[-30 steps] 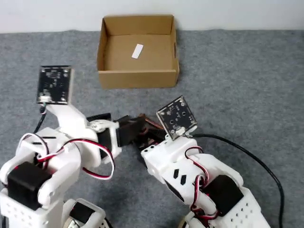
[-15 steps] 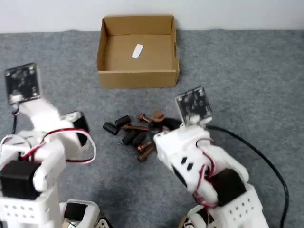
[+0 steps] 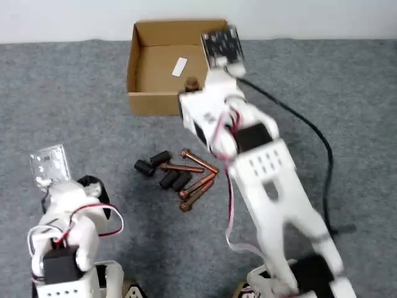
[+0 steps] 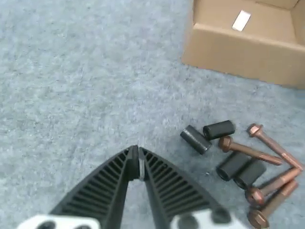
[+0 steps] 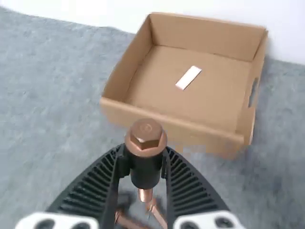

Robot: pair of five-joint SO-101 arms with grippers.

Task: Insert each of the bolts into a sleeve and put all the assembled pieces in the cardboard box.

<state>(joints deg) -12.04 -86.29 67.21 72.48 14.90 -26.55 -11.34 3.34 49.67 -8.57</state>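
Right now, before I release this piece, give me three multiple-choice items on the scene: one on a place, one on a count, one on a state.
1. Where do the loose bolts lie relative to the cardboard box?
A. inside it
B. on the grey mat in front of it
C. behind it

2. How many loose sleeves lie on the mat?
A. two
B. six
C. four

3. What state is the right gripper in?
A. shut on an assembled piece, a bolt in a sleeve
B. open and empty
C. shut on a white label

Answers:
1 B: the high view shows the pile on the mat, on the arms' side of the box.
2 C: the left wrist view shows four black sleeves.
3 A: the right wrist view shows both fingers clamped on the black sleeve, with the bolt head on top.
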